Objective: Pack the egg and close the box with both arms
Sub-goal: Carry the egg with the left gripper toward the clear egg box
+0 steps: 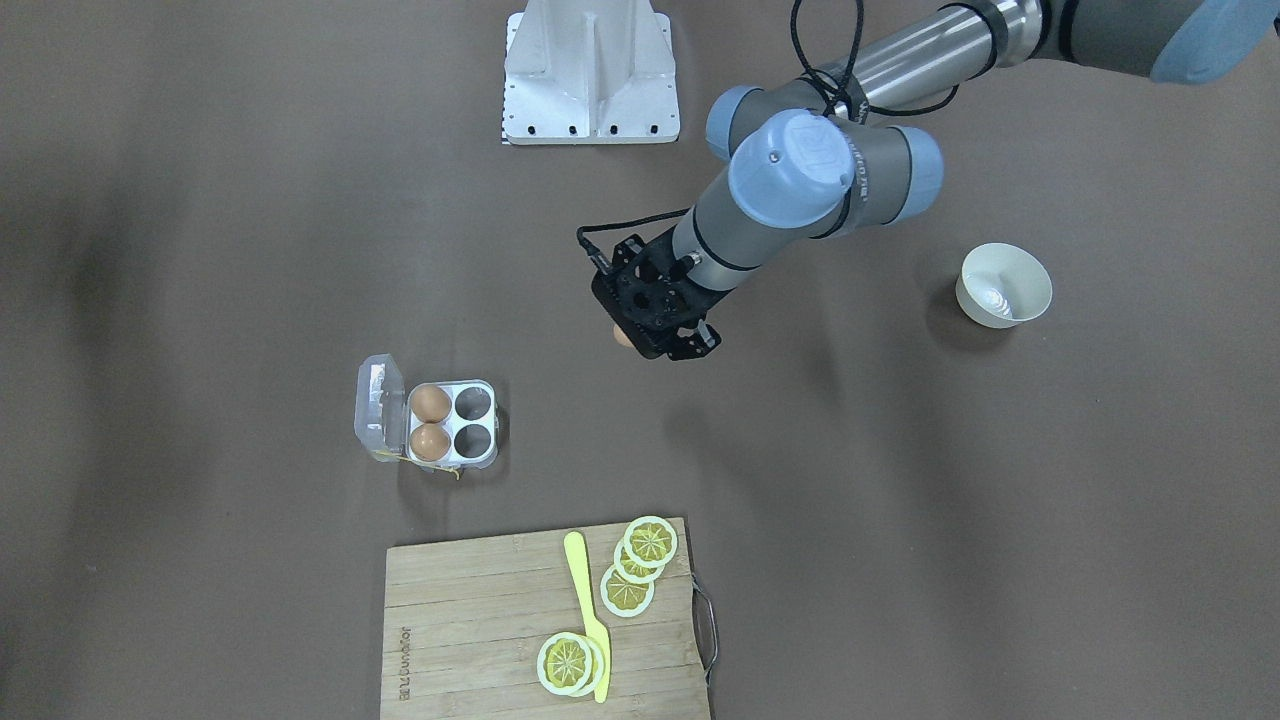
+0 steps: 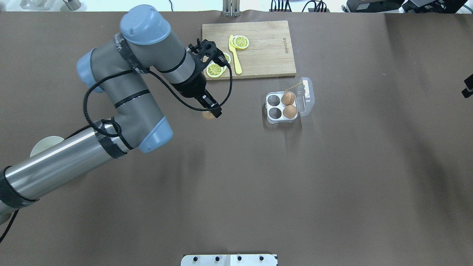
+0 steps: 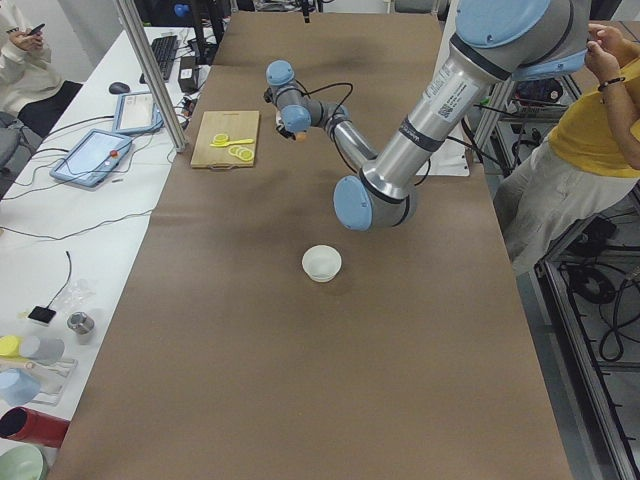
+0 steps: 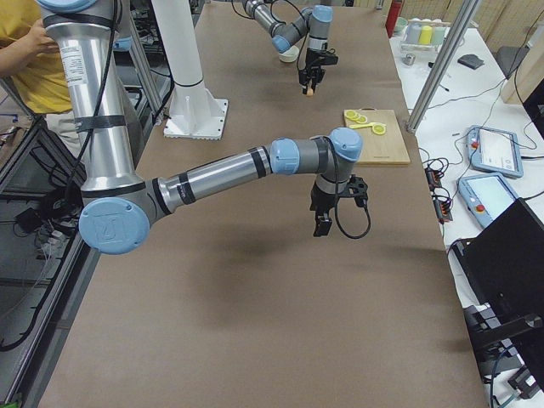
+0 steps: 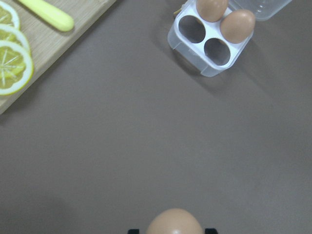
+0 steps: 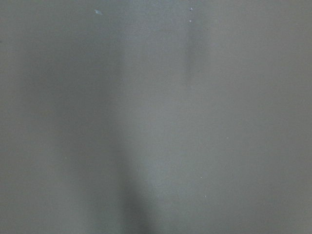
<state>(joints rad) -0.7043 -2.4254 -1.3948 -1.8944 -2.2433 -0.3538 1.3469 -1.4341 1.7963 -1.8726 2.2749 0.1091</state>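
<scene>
My left gripper is shut on an orange-brown egg and holds it above the bare table, left of the box in the overhead view. The held egg also shows in the front view and at the bottom of the left wrist view. The box stands with its clear lid swung open. Two eggs fill the cells beside the lid; the two other cells are empty. My right gripper hangs over bare table far from the box; I cannot tell whether it is open.
A wooden cutting board with lemon slices and a yellow knife lies beyond the box. A white bowl stands on my left side. The white base block is at the robot's edge.
</scene>
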